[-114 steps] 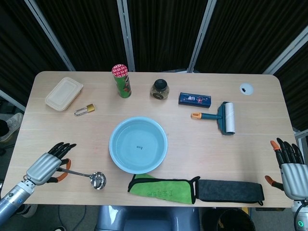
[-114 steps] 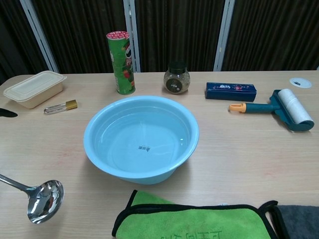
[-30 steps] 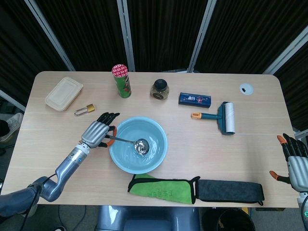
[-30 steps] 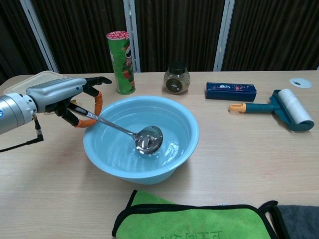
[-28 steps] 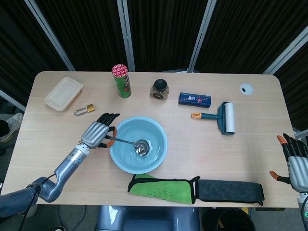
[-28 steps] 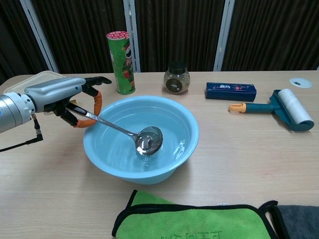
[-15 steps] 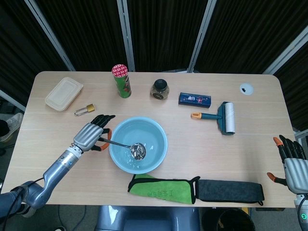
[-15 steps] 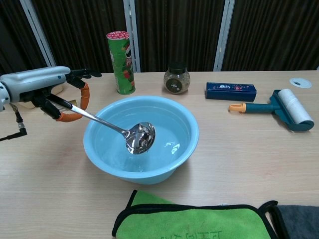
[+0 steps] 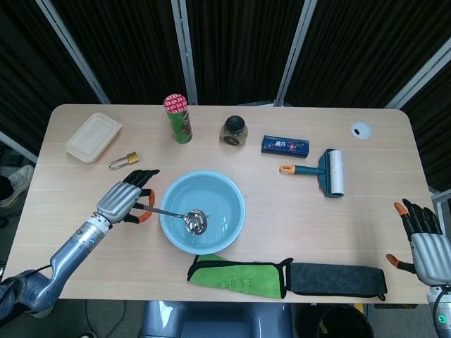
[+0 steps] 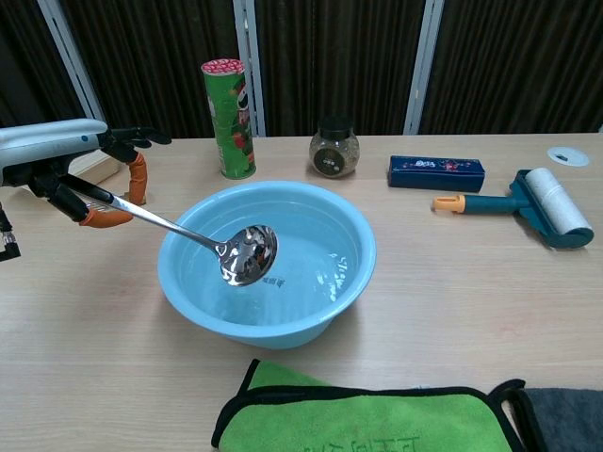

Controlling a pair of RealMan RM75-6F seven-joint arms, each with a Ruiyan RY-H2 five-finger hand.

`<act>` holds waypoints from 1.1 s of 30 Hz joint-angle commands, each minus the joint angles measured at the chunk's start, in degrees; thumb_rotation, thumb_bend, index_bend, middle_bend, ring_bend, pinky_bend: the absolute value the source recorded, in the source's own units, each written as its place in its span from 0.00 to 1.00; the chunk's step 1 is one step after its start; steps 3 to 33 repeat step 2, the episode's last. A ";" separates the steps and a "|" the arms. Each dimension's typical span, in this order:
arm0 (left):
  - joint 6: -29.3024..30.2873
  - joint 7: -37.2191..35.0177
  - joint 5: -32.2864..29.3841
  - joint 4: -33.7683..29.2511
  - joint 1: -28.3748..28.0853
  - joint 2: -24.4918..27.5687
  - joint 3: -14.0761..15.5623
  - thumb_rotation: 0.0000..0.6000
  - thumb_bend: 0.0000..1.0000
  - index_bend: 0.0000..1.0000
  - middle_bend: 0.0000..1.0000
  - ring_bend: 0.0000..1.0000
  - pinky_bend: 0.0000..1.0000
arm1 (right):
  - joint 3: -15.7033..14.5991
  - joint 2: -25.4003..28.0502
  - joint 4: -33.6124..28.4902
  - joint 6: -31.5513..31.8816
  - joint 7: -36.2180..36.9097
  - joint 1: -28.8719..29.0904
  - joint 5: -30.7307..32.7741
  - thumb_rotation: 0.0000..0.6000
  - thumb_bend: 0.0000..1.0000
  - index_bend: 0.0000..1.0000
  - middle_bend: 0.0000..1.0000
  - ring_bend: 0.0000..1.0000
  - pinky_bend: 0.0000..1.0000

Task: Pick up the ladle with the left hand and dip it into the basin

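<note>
My left hand point(image 9: 124, 201) point(image 10: 66, 160) grips the handle of a steel ladle point(image 9: 184, 217) point(image 10: 226, 250) just left of the light blue basin point(image 9: 229, 197) point(image 10: 353, 235). The ladle's bowl hangs over the basin's left half, lifted clear of the rippling water. My right hand point(image 9: 423, 243) rests open near the table's right front corner, away from everything; the chest view does not show it.
Behind the basin stand a green snack can point(image 9: 179, 119), a small jar point(image 9: 235, 130) and a blue box point(image 9: 285, 146). A lint roller point(image 9: 325, 171) lies to the right, a food container point(image 9: 93, 136) and padlock point(image 9: 123, 160) to the left. Green cloth point(image 9: 236, 275) and a black pouch point(image 9: 338, 278) lie in front.
My left hand has drawn back leftward and raised the ladle, so its bowl moved from the water at the basin's middle to above its left side. The right hand shifted slightly.
</note>
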 commanded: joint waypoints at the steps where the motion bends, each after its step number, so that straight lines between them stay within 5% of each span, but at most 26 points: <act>1: 0.29 -0.05 0.13 -0.06 0.18 0.04 0.07 1.00 0.41 0.73 0.00 0.00 0.00 | -0.03 0.08 -0.06 0.21 0.09 -0.09 -0.12 1.00 0.00 0.00 0.00 0.00 0.00; 33: 0.42 -0.13 0.23 -0.03 0.26 0.04 0.10 1.00 0.41 0.73 0.00 0.00 0.00 | -0.01 0.03 -0.03 0.23 0.10 -0.07 -0.12 1.00 0.00 0.00 0.00 0.00 0.00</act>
